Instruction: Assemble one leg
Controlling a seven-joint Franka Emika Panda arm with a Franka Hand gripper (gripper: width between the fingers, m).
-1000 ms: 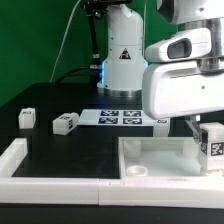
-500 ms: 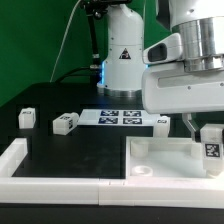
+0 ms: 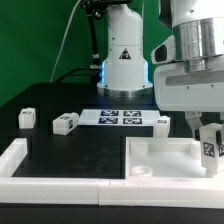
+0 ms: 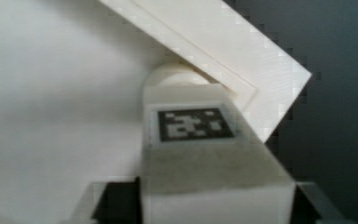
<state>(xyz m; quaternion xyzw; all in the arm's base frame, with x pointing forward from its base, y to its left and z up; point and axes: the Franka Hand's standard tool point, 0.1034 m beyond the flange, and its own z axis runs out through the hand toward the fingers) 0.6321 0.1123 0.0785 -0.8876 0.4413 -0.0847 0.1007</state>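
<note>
My gripper [image 3: 207, 132] is shut on a leg [image 3: 210, 148], a small white post with a black-and-white tag, and holds it upright over the near right corner of the large white tray-like piece [image 3: 160, 158]. In the wrist view the leg [image 4: 197, 130] fills the middle between my dark fingers [image 4: 115, 203], its far end at the tray piece's corner [image 4: 274, 65]. Whether the leg touches the tray piece is hard to tell. Two more legs lie on the black table: one [image 3: 64, 123] near the middle, one [image 3: 27, 118] at the exterior view's left.
The marker board [image 3: 122, 117] lies behind the tray piece, with a small white part [image 3: 160, 122] at its right end. A white frame wall [image 3: 20, 150] borders the table at the front and left. The robot base [image 3: 124, 60] stands at the back.
My gripper has turned a lot in place with the leg; the leg is still over the tray piece's right corner.
</note>
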